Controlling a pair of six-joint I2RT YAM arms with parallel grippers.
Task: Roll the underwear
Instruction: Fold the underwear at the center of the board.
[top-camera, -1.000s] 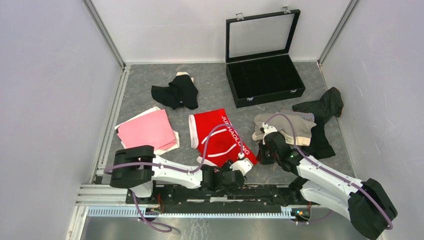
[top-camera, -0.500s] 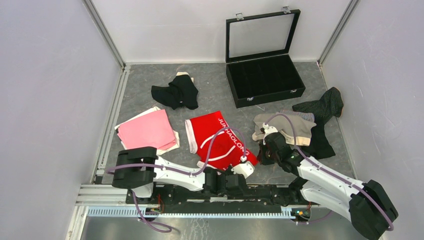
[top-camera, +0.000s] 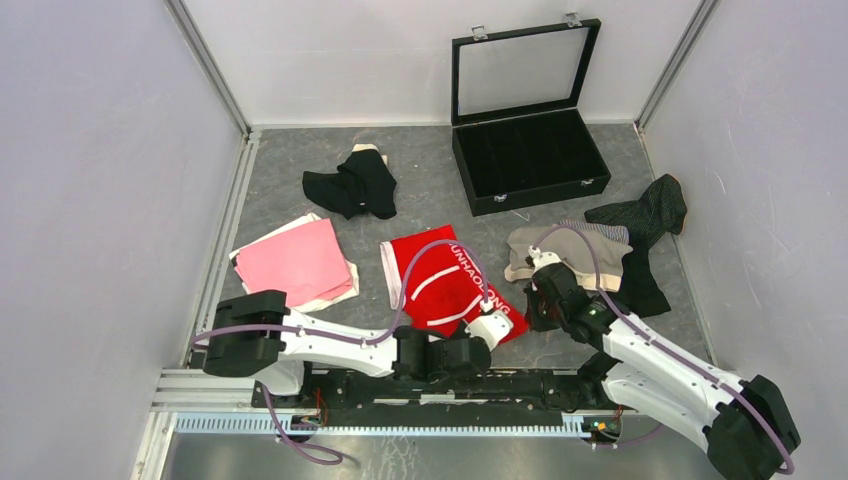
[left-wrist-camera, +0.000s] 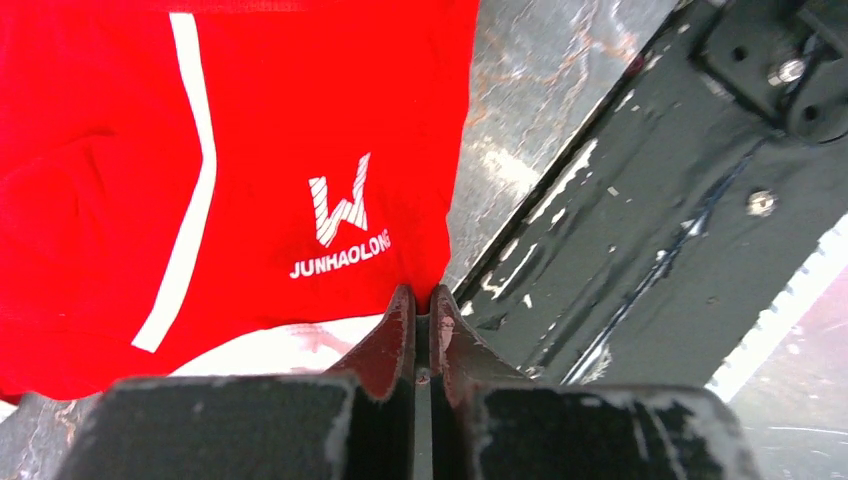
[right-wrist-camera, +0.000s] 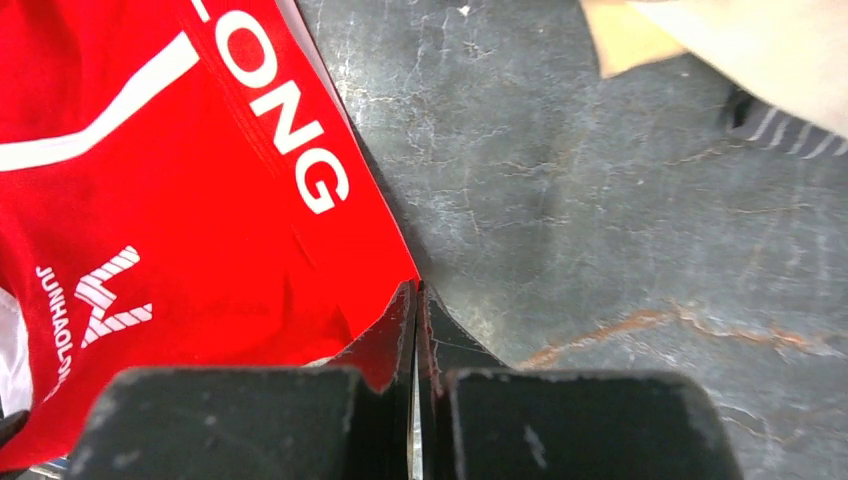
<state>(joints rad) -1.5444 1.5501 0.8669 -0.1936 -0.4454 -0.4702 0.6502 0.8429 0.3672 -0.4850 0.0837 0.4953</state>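
The red underwear (top-camera: 445, 285) with white lettering lies flat near the table's front middle. In the left wrist view its red cloth (left-wrist-camera: 250, 180) fills the upper left, and my left gripper (left-wrist-camera: 425, 298) is shut with the cloth's near corner pinched between the tips. In the top view the left gripper (top-camera: 483, 335) sits at the garment's near edge. My right gripper (right-wrist-camera: 417, 290) is shut on the red underwear's (right-wrist-camera: 180, 220) right corner. In the top view the right gripper (top-camera: 528, 312) stands just right of the garment.
Other underwear lies around: a black piece (top-camera: 352, 185) at the back, a pink one (top-camera: 295, 262) at left, a beige one (top-camera: 570, 255) and a dark pinstriped one (top-camera: 645, 215) at right. An open black glass-lidded case (top-camera: 530, 150) stands at the back. The black base rail (left-wrist-camera: 640, 230) runs close to the left gripper.
The left gripper has closed on the red underwear's near corner and the right gripper has finished closing. The garment has shifted a little to the right.
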